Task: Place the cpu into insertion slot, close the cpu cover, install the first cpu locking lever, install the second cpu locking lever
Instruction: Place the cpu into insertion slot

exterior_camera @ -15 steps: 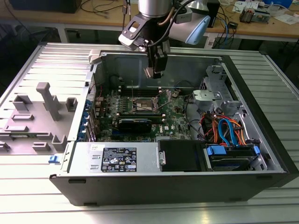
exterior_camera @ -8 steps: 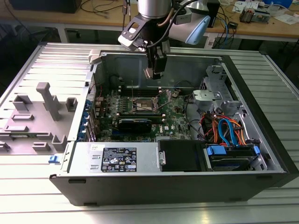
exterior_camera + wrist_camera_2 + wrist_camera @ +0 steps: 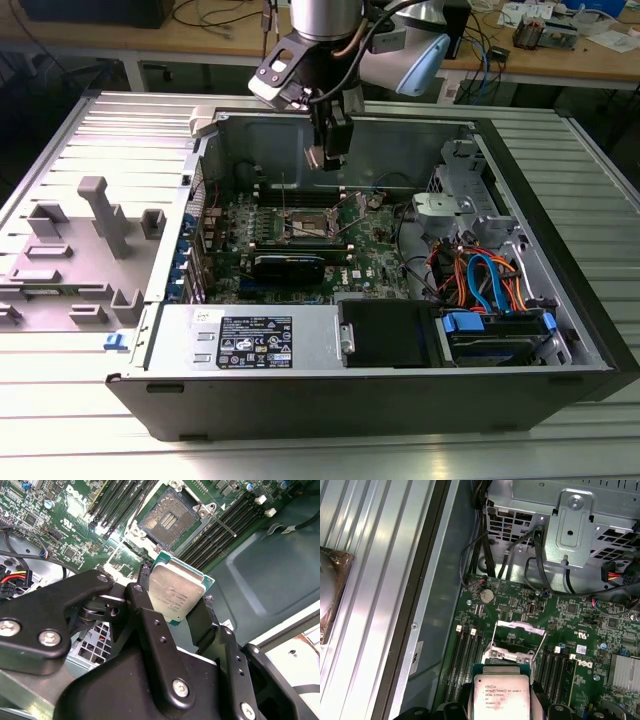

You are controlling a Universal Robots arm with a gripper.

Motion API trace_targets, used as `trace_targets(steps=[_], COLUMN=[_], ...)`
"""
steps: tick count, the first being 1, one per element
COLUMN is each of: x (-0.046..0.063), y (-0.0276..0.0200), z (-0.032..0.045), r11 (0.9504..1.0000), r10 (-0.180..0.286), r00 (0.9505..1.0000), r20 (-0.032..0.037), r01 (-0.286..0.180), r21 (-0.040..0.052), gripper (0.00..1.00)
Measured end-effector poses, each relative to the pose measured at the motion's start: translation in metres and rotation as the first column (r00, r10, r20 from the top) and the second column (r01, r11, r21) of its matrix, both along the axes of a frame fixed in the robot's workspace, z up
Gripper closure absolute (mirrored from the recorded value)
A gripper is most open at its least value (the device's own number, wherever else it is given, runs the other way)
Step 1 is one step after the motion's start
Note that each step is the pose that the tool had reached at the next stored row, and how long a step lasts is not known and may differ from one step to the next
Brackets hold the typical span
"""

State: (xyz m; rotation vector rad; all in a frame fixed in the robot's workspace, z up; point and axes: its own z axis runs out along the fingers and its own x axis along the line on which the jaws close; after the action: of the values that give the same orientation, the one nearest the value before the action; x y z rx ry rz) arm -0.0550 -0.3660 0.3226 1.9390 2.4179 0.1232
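While the gripper hangs over the open case, we note its fingers clamped on opposite edges of the cpu. The insertion slot lies uncovered below the chip, slightly toward the exterior view's left, well apart.

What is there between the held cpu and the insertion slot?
Nothing blocks the way. In the second wrist view the cpu is apart from the open slot; in that stretch lie the slot's silver rim and green board.
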Motion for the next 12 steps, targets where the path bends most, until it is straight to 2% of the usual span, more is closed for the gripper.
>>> trace_targets(steps=[10,12], x=[-0.0003,-0.0004], y=[0.0000,0.0000], z=[-0.0014,-0.0019], r11=[1.0000,0.9998], r10=[-0.001,-0.018], r00=[1.0000,0.9998], r20=[0.0000,-0.0001], r01=[0.001,0.018], r21=[0.0007,0.0006], gripper=[0.45,0.45])
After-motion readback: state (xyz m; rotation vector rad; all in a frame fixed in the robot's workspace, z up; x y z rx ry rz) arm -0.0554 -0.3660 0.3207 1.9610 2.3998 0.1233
